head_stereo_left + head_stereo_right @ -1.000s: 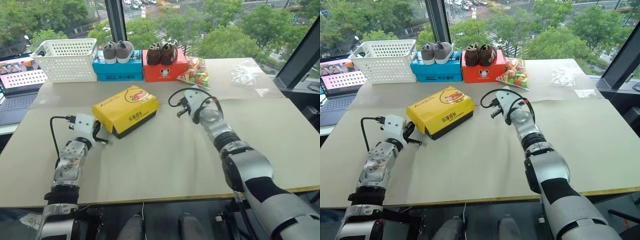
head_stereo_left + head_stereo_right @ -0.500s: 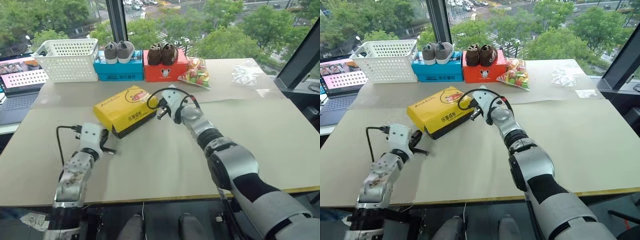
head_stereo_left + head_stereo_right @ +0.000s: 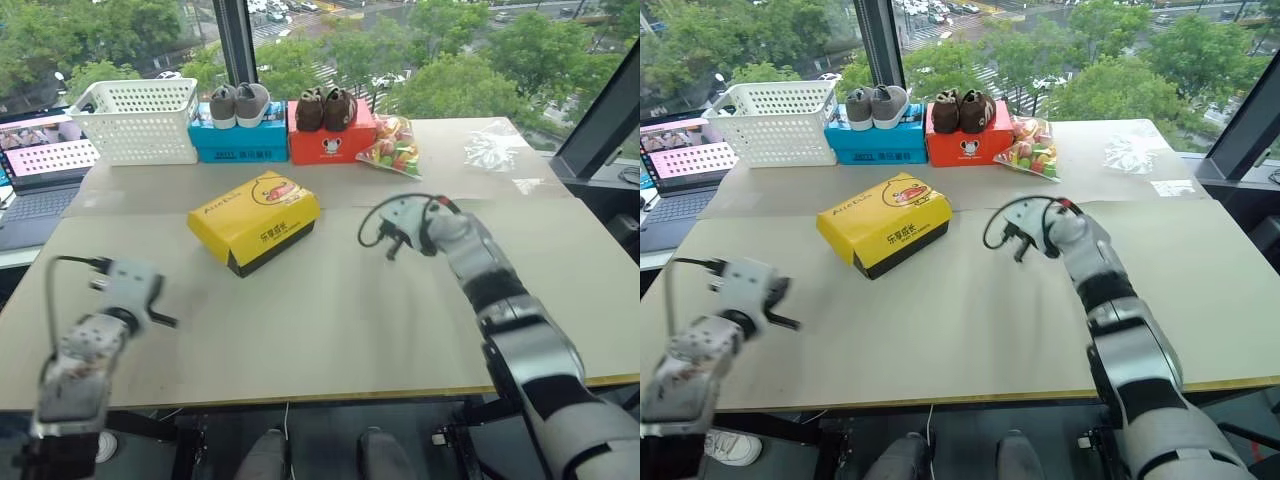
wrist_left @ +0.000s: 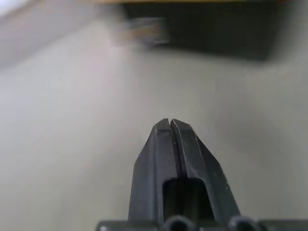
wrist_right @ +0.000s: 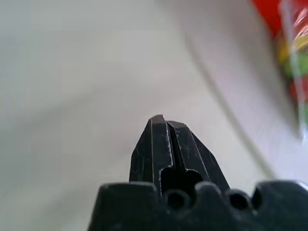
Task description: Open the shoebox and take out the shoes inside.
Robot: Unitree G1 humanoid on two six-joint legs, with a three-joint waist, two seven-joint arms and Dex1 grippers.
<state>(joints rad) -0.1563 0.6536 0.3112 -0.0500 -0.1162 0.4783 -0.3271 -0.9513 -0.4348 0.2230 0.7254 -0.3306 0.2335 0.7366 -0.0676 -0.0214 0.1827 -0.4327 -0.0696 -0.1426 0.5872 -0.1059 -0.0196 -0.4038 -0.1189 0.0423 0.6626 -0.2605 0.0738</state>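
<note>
The shoebox sits a little left of centre in my head views, on the pale table, its yellow duck lid down and shut, so I cannot see what is inside it. Its black base shows under the lid's near edge.

My left gripper hangs at the lower left of the frame, well apart from the shoebox, its two black fingers pressed together on nothing. My right gripper is just right of centre, also clear of the shoebox, fingers closed flat against each other and empty.

Along the upper edge of the frame stands a row of containers. A white basket at the upper left has perforated walls, and I cannot tell what it holds. Just beside it is a blue box with a grey pair of shoes standing on its lid. Touching that is an orange-red box carrying a brown pair. Just right of it lies a clear bag of colourful sweets, and further right a crumpled clear plastic bag. A laptop sits at the far left edge.
</note>
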